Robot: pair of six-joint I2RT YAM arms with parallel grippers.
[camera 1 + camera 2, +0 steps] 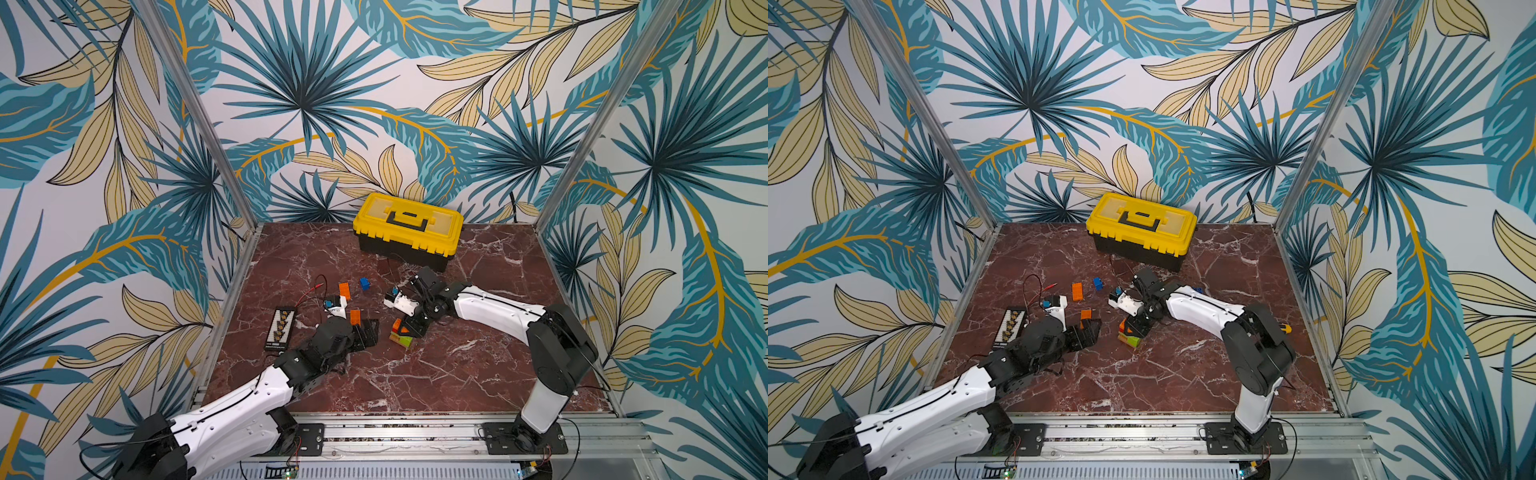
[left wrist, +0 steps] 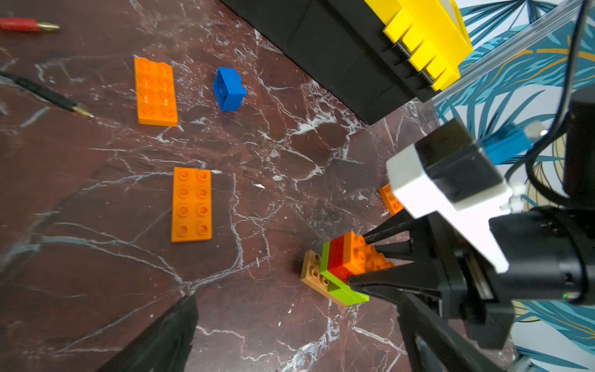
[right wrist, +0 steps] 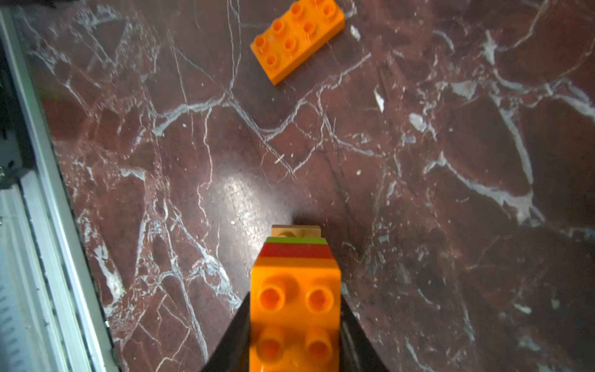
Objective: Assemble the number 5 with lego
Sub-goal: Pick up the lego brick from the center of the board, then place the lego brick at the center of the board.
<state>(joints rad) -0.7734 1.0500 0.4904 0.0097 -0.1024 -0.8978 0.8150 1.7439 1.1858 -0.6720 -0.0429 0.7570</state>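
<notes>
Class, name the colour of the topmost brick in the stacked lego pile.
Orange. The top brick shows best in the right wrist view.

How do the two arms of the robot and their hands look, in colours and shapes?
Both the left arm and the right arm have white shells, black joints and a thin black cable along the shell. The left hand and the right hand have black pointed fingers. Each wrist carries a white camera mount.
</notes>
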